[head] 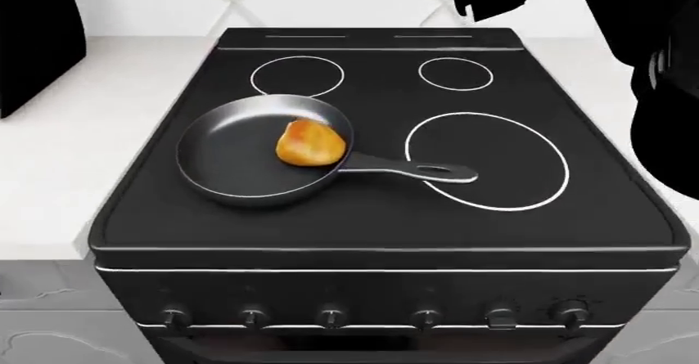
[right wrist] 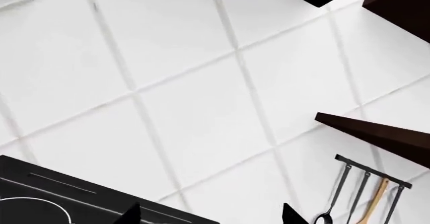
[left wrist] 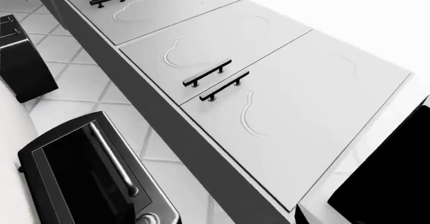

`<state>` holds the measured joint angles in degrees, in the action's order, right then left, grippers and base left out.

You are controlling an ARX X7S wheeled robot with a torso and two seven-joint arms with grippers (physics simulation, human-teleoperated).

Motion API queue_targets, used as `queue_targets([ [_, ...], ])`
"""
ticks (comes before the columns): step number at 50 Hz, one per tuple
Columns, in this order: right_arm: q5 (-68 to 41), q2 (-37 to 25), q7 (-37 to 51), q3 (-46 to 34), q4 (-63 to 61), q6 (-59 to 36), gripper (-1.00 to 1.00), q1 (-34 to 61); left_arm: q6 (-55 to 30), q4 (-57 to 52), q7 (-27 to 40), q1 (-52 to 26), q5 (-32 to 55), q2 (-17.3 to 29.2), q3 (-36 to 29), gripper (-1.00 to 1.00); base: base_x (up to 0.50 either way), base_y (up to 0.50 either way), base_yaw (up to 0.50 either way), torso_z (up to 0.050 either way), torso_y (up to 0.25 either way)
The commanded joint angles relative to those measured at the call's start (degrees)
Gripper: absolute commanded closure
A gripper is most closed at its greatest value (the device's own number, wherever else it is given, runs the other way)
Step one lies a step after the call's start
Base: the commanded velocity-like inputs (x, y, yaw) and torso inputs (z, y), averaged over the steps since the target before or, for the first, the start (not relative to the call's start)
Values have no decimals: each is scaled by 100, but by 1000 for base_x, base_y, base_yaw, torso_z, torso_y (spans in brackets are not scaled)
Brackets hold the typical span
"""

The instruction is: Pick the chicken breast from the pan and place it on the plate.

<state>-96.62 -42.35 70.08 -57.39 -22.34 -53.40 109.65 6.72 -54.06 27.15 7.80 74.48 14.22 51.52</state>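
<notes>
The chicken breast (head: 310, 143), a golden-orange lump, lies in the right part of the dark pan (head: 235, 159). The pan sits on the black stove top (head: 382, 208) with its handle (head: 415, 169) pointing right. The blue plate is out of view. My right gripper (right wrist: 211, 216) is open and empty, raised, and faces the tiled wall behind the stove. Its arm (head: 656, 69) shows as a dark bulk at the upper right of the head view. My left gripper (left wrist: 238, 218) is open and empty, faces the upper cabinets, and is not in the head view.
White counter (head: 65, 151) flanks the stove on both sides. A dark appliance (head: 33, 37) stands at the back left. The left wrist view shows a toaster oven (left wrist: 94, 173) and cabinet doors (left wrist: 222, 58). A utensil rack (right wrist: 363, 194) hangs on the wall.
</notes>
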Motion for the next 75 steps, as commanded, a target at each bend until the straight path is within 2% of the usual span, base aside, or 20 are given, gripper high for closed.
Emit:
queue_targets([
  [1,-74,42,-53,0,117,34,-100,62,27,-25,-4,31,9,4,5,-100,500,-164,0,0,0],
  [15,15,223,-190,-34,144,30,-100,69,58,44,-66,11,-28,-18,-39,-100,500,-83,0,0,1],
  [21,-233,304,-388,195,95,355,-100,-57,75,67,-90,18,-33,-32,-45,-100,399,0,0,0,2],
  [26,-827,509,-159,75,355,-10,-100,380,90,57,-76,34,-18,-25,-33,-100,0,0,0,0,2],
  [32,-1161,914,-735,121,558,-221,-100,743,96,37,-53,44,-12,-12,-32,-100,0,0,0,0,0],
  [37,-2092,1213,-1522,412,1099,-10,-100,659,91,25,-38,39,-23,-8,-58,-100,0,0,0,0,0],
  [43,-3674,1375,-1294,325,1590,207,-100,600,99,24,-38,40,-32,-14,-73,-100,0,0,0,0,0],
  [48,-4191,1366,-1323,146,1581,58,-100,449,125,37,-52,54,-12,-18,-60,-100,0,0,0,0,0],
  [61,-4786,1455,-1355,-254,1442,-206,-100,207,131,67,-59,38,-47,-19,-101,-100,0,0,0,0,0],
  [75,-4756,1757,-1406,-621,1574,-246,-100,-101,178,86,-70,63,-15,-27,-102,-100,0,0,0,0,0],
])
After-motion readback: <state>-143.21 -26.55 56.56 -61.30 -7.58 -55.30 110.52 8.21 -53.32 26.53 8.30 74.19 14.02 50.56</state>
